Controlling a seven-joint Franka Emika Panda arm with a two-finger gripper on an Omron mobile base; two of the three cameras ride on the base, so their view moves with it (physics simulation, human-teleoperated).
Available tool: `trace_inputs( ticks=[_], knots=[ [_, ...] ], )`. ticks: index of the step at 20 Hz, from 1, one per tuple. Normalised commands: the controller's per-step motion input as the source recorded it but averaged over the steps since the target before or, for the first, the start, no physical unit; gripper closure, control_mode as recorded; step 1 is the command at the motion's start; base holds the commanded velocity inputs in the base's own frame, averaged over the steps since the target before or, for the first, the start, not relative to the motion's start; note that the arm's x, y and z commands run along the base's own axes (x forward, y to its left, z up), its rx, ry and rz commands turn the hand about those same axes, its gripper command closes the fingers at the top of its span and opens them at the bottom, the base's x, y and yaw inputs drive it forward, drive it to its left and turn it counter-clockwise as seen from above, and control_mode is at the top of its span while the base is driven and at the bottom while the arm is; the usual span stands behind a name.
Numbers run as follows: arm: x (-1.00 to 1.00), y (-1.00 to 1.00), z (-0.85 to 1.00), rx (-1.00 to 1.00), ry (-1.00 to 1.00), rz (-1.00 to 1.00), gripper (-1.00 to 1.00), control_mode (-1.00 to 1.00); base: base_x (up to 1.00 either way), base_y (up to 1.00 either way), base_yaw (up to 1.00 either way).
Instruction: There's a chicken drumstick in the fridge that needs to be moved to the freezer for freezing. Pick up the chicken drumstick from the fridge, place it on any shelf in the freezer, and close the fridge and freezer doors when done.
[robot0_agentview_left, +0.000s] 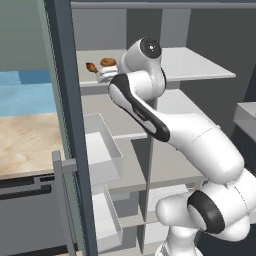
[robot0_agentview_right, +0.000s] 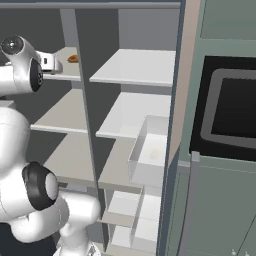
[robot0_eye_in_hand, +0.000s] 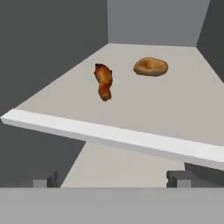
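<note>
The tall slate-blue side-by-side unit stands open, its plain-shelved fridge half (robot0_agentview_left: 200, 65) grey inside, its freezer half with clear bins (robot0_agentview_left: 102, 150) beside it. The white arm reaches up to the fridge's top white shelf (robot0_eye_in_hand: 131, 140), where the two-finger gripper (robot0_eye_in_hand: 111, 179) hovers just short of the front edge, dark tips spread wide and empty. On that shelf the small reddish-brown chicken drumstick (robot0_eye_in_hand: 103, 81) lies flat, near a round golden-brown bun-like item (robot0_eye_in_hand: 150, 66) but apart from it. It looks light, fairly firm and probably greasy; pinching across the bulbous meaty end seems safer than the thin bone tip.
</note>
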Motion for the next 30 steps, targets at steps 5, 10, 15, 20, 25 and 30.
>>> trace_inputs(
  ticks=[5, 10, 15, 20, 25, 30],
  knots=[
    [-0.73, -0.14, 0.18, -0.03, 0.04, -0.02, -1.0, -1.0, 0.0, 0.0, 0.0],
    [-0.59, -0.33, 0.0, 0.0, -0.01, -0.02, -1.0, -1.0, 0.0, 0.0, 0.0],
    [-0.25, -0.48, -0.03, 0.0, -0.07, -0.04, -1.0, -1.0, 0.0, 0.0, 0.0],
    [-0.28, -0.57, 0.0, 0.0, -0.05, -0.04, -1.0, -1.0, 0.0, 0.0, 0.0],
    [-0.34, -0.36, 0.0, 0.0, 0.0, -0.06, -1.0, -1.0, 0.0, 0.0, 0.0],
    [-0.29, -0.41, 0.0, 0.0, 0.0, -0.07, -1.0, -1.0, 0.0, 0.0, 0.0]
  ],
)
